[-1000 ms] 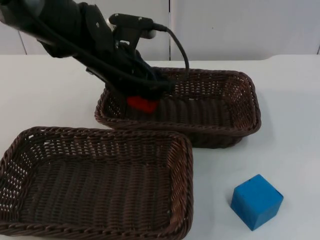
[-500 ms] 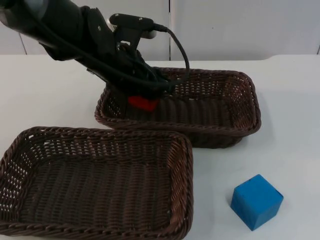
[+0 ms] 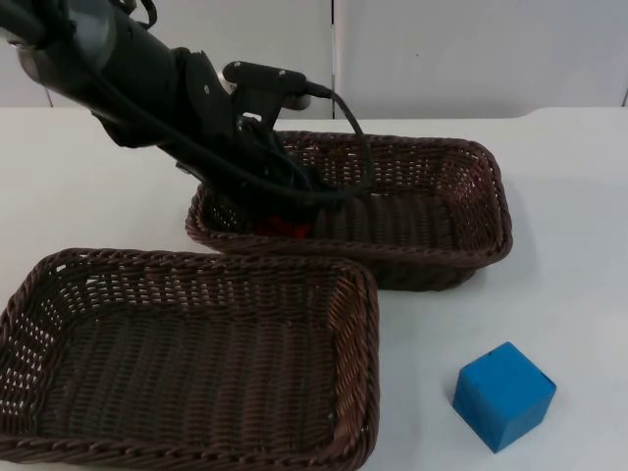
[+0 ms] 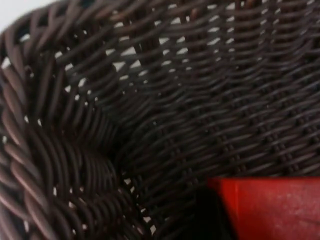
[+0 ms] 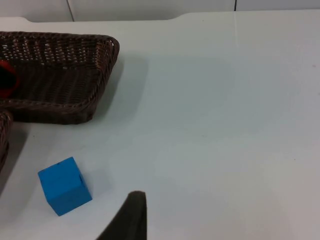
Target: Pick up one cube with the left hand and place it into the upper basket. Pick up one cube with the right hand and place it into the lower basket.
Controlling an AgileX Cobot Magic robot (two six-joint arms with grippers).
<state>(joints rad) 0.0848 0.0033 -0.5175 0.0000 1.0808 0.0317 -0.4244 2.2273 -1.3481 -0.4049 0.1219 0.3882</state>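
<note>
My left gripper reaches down into the left end of the upper wicker basket, shut on the red cube. The arm hides most of that cube in the top view. In the left wrist view the red cube sits close above the basket's woven floor. The blue cube rests on the white table right of the lower basket. My right gripper waits above the table, well short of the blue cube. The upper basket and a sliver of the red cube lie beyond it.
The two baskets stand almost touching, the lower one's far rim against the upper one's near wall. White table stretches to the right of both baskets. The grey partition wall closes the far side.
The left gripper has sunk lower into the upper basket with the red cube, which the arm now mostly covers. The blue cube and both baskets have not moved.
</note>
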